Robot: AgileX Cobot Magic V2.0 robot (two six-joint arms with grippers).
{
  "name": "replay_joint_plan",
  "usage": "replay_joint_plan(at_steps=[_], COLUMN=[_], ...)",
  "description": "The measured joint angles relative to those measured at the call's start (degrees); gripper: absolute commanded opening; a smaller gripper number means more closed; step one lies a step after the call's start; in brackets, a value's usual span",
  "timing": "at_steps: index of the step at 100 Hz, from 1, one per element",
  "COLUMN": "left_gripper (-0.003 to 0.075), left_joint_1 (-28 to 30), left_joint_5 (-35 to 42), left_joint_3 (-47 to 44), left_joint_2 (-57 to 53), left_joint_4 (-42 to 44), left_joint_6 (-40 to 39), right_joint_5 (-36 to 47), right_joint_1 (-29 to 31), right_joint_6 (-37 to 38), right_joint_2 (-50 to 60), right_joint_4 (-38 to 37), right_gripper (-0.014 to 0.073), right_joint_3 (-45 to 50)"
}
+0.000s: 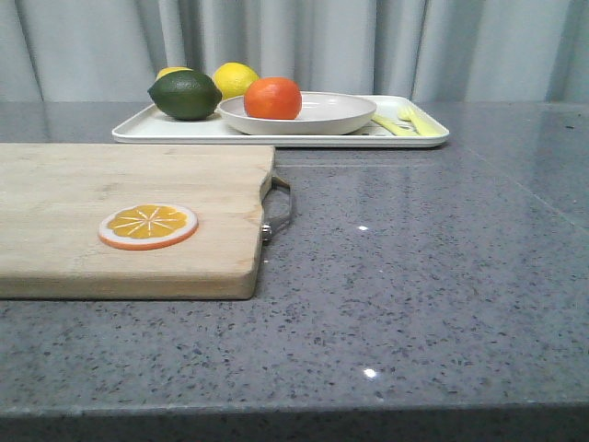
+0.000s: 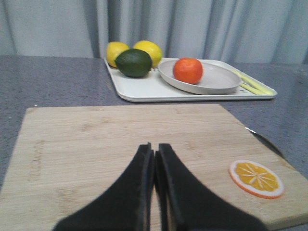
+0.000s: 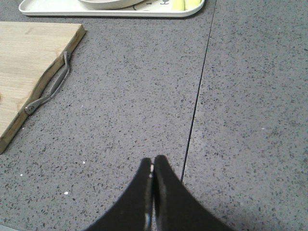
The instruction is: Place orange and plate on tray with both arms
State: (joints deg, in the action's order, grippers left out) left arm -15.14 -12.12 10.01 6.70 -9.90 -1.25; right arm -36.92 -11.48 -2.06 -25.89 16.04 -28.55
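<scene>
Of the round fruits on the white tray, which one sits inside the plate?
The bright orange fruit sits in the beige plate; the dark green lime and two yellow lemons rest directly on the tray.

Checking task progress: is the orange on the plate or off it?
On it. The orange rests inside the plate, which sits on the tray.

Counted on the table (image 1: 442,276): one tray (image 1: 166,131), one plate (image 1: 331,115), one orange (image 1: 272,98), two lemons (image 1: 236,79), one lime (image 1: 185,95), one cutting board (image 1: 92,193), one orange slice (image 1: 148,226)
</scene>
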Motion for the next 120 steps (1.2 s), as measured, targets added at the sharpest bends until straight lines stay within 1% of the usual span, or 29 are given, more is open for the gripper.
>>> replay_joint_plan(at_steps=[17, 38, 49, 61, 74, 96, 108, 120], left_gripper=[-0.0019, -0.0019, -0.0019, -0.0019, -0.0019, -0.0019, -0.0019, -0.0019], left_joint_1=[5.7, 10.12, 12.45, 14.98, 16.03, 16.01, 16.01, 16.01], left_joint_5=[3.55, 5.49, 7.0, 6.68, 6.57, 6.2, 6.2, 6.2], left_joint_3=[-4.9, -9.99, -10.0, -10.0, -10.0, -10.0, -10.0, -10.0], left_joint_2=[-3.47, -6.81, -6.93, -6.93, -6.93, -6.93, -6.93, -6.93], left_joint_4=[0.21, 0.32, 0.59, 1.21, 1.89, 3.53, 5.73, 6.71], left_joint_6=[2.25, 3.9, 3.9, 4.01, 4.13, 3.63, 0.76, -0.4], right_joint_5=[0.0, 0.0, -0.03, -0.03, -0.03, -0.03, -0.03, -0.03], right_joint_1=[0.0, 0.0, 0.0, 0.0, 0.0, 0.0, 0.0, 0.0], right_joint_6=[0.0, 0.0, 0.0, 0.0, 0.0, 0.0, 0.0, 0.0], right_joint_2=[0.0, 0.0, 0.0, 0.0, 0.0, 0.0, 0.0, 0.0], right_joint_4=[0.0, 0.0, 0.0, 0.0, 0.0, 0.0, 0.0, 0.0], right_gripper=[-0.0069, -0.0069, -0.0069, -0.0069, -0.0069, -0.0069, -0.0069, -0.0069], right_joint_3=[0.0, 0.0, 0.0, 0.0, 0.0, 0.0, 0.0, 0.0])
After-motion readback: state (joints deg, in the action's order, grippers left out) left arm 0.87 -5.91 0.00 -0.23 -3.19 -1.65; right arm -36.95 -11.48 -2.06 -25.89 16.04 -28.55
